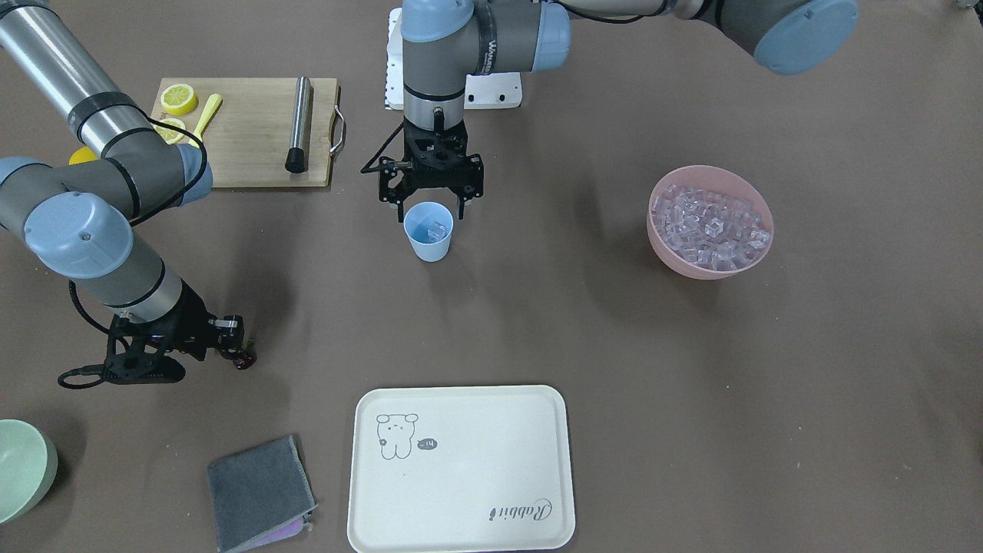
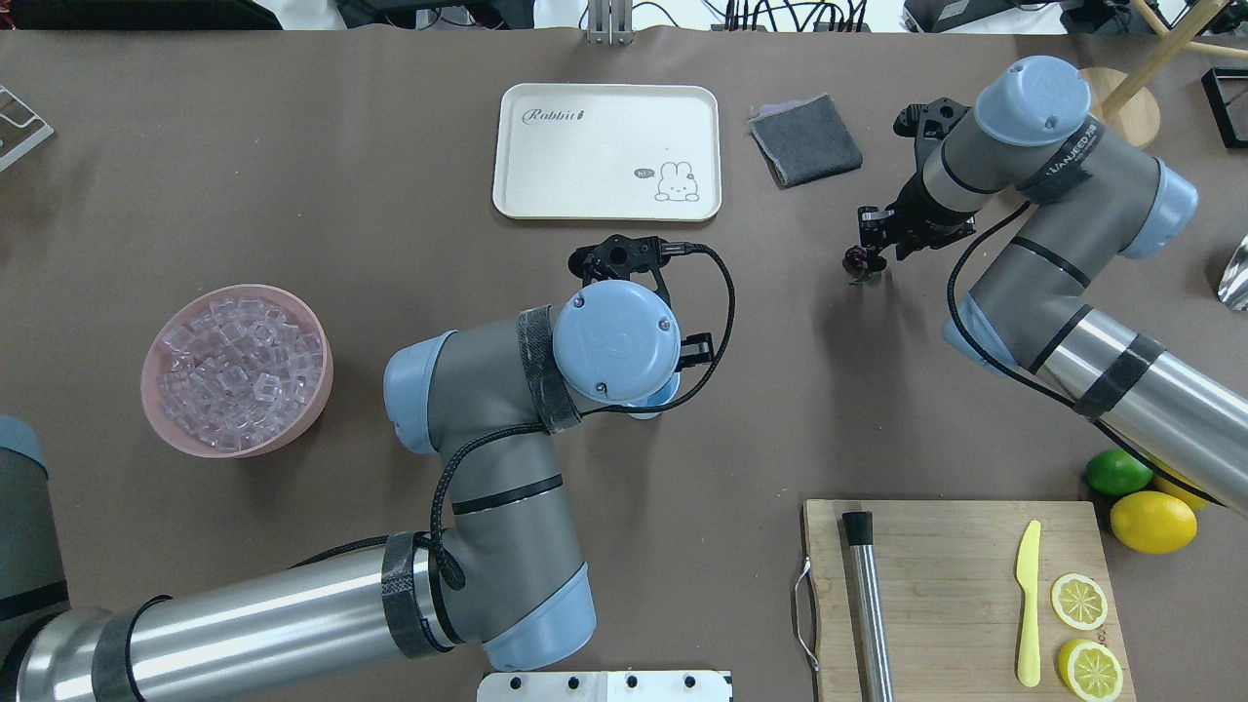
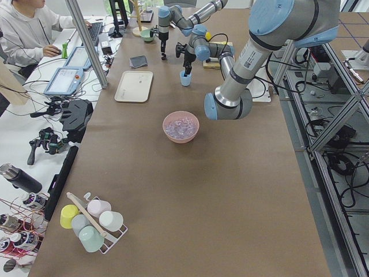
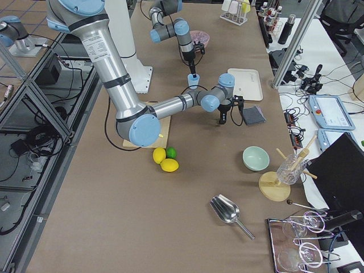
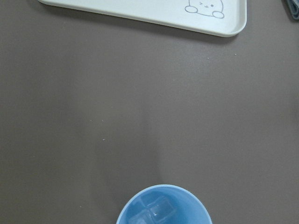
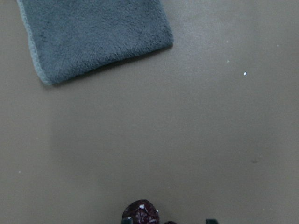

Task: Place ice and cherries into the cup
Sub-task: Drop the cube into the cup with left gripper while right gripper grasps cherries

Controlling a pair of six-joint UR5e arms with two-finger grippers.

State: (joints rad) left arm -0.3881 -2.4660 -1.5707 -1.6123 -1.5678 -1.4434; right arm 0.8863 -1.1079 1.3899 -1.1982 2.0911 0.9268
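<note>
The left gripper (image 1: 431, 207) hangs straight above the small pale blue plastic cup (image 1: 429, 240), which stands upright near the middle of the brown table (image 1: 614, 369). Its two black fingers (image 1: 399, 207) are spread wide, one past each side of the cup's rim, and it holds nothing. In the left wrist view the cup's mouth shows at the bottom edge, with a few clear, glassy ice cubes (image 5: 154, 212) lying inside it. Many more of the same cubes are heaped in a wide pink plastic bowl (image 1: 691, 265), well apart from the cup on the robot's left side.

The right gripper (image 1: 234, 346) is low over the table on the robot's right side, its tip right at the tiny dark red-purple cherries (image 1: 244, 358). In the right wrist view the cherries sit at the very bottom edge, with a dark fingertip (image 6: 125, 221) just beside them and another further off on the other side. So little of the fingers shows that I cannot tell whether they are clamped on the fruit or only standing around it, nor whether the cherries rest on the table. The cherries are well apart from the cup, near a folded grey cloth (image 1: 257, 491) that lies beside a cream rectangular tray (image 1: 476, 491).
</note>
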